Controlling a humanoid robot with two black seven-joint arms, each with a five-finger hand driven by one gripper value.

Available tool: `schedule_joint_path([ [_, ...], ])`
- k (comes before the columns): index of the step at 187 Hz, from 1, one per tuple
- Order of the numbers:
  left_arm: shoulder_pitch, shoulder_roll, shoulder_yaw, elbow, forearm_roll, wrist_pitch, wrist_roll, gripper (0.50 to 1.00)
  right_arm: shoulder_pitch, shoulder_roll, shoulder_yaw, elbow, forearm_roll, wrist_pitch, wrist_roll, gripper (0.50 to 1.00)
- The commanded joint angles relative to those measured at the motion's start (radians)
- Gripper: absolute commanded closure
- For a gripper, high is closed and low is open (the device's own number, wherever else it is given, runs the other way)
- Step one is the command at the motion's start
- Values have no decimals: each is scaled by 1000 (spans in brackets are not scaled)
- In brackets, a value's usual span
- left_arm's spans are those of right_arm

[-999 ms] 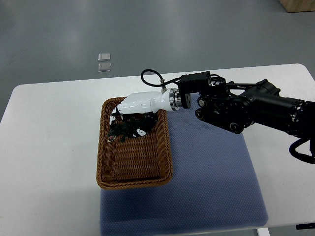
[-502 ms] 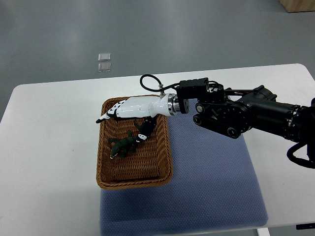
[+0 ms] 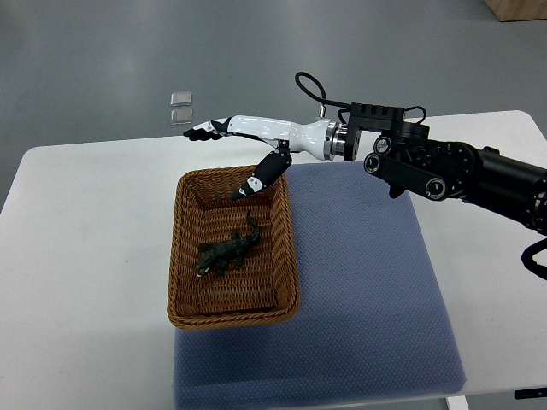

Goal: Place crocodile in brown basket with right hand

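Crocodile [image 3: 226,252], a dark green toy, lies loose on the woven floor of the brown basket [image 3: 178,256]. It is below the right hand [image 3: 248,128] and clear of it, with its thin tail pointing up toward the thumb [image 3: 259,179].

The right hand hovers above the basket's far rim, flat and spread, holding nothing. Its fingers [image 3: 201,132] stretch leftward beyond the rim, and the thumb hangs down over the basket's far right corner. Behind the wrist, the black arm [image 3: 453,166] runs off to the right edge.

The basket sits on the left part of a blue mat [image 3: 367,299], which lies on a white table [image 3: 85,256]. Just beyond the fingertips, two small clear pieces [image 3: 180,108] lie on the grey floor.
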Motion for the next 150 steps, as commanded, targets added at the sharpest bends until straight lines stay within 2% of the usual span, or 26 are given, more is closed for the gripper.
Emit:
schedule_joint_path([
  [1,0,0,0,0,0,0,0,500,-20,-25,6,-3,145,42,-14,574],
  [29,0,0,0,0,0,0,0,500,-40,-65,9,-4,341,80,-68,574],
  [81,0,0,0,0,0,0,0,500,-125,-157,70,-6,830,126,-252,572],
  [119,0,0,0,0,1,0,0,500,-196,-171,95,-44,982,128,-295,572],
  [150,0,0,0,0,0,0,0,500,-256,-171,165,-52,1105,128,-382,572],
])
